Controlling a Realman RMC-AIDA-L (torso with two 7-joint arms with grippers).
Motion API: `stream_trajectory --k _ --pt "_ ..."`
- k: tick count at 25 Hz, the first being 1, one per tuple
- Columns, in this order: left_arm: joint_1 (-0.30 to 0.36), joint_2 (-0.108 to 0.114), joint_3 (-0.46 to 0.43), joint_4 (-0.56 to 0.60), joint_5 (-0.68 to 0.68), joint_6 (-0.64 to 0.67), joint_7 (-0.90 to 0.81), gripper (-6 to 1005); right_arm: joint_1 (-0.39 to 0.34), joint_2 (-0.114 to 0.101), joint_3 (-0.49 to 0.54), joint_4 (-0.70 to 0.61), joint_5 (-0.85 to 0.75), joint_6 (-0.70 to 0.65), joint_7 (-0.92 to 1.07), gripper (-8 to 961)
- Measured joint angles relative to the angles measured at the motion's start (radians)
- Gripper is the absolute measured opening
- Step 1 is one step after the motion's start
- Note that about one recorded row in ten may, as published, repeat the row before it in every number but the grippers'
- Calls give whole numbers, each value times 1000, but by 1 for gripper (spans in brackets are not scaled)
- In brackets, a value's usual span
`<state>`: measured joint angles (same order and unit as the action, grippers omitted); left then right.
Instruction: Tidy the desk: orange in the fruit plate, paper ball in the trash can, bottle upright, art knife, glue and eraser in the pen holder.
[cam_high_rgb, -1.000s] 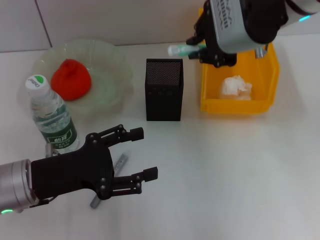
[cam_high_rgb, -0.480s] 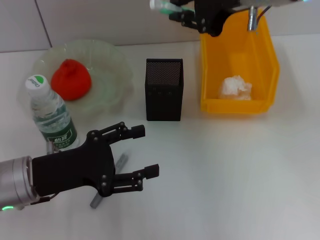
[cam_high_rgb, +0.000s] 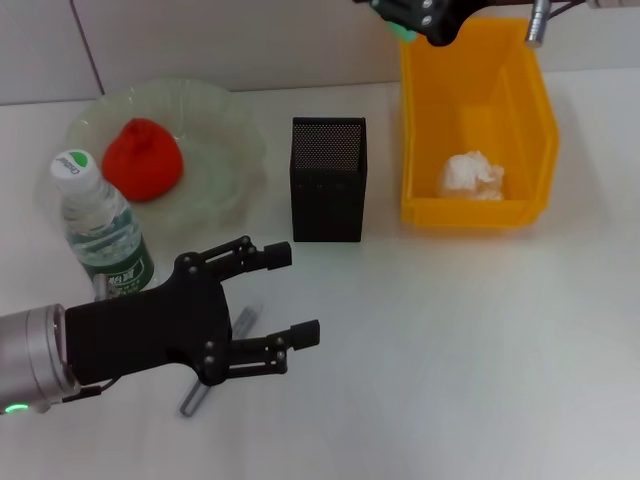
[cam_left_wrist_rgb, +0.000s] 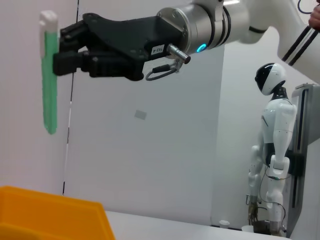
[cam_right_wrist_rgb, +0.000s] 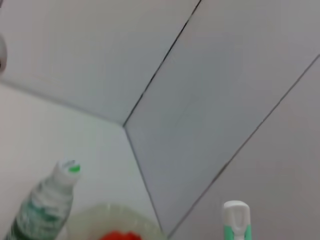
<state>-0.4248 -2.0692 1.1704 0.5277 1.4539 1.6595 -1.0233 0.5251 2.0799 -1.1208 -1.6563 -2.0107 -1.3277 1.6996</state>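
High above the yellow bin (cam_high_rgb: 473, 120), our right end effector (cam_left_wrist_rgb: 62, 50) grips the glue stick (cam_left_wrist_rgb: 48, 75), while our left end effector (cam_high_rgb: 268, 305) hangs open over the table (cam_high_rgb: 450, 340).

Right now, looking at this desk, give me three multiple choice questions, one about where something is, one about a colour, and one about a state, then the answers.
1. Where is the paper ball?
A. in the fruit plate
B. in the yellow bin
C. in the pen holder

2. What colour is the body of the glue stick?
A. green
B. blue
C. black

3. How does the bottle stand?
A. on its side
B. upside down
C. upright

Answers:
1 B, the white crumpled ball lies on the bin's floor.
2 A, the left wrist view shows a green stick with a white cap in the right end effector, raised high behind the bin.
3 C, its cap points up beside the fruit plate. The left end effector hovers open over a grey tool on the desk.
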Motion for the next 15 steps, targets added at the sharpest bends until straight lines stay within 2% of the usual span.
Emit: stream_trajectory --k 7,15 --pt "-6 0 -1 -1 -10 -3 0 848 -45 1 53 131 172 15 -100 173" --pt "-9 -3 -2 -5 -22 -6 11 848 -46 1 106 315 287 18 -183 173"
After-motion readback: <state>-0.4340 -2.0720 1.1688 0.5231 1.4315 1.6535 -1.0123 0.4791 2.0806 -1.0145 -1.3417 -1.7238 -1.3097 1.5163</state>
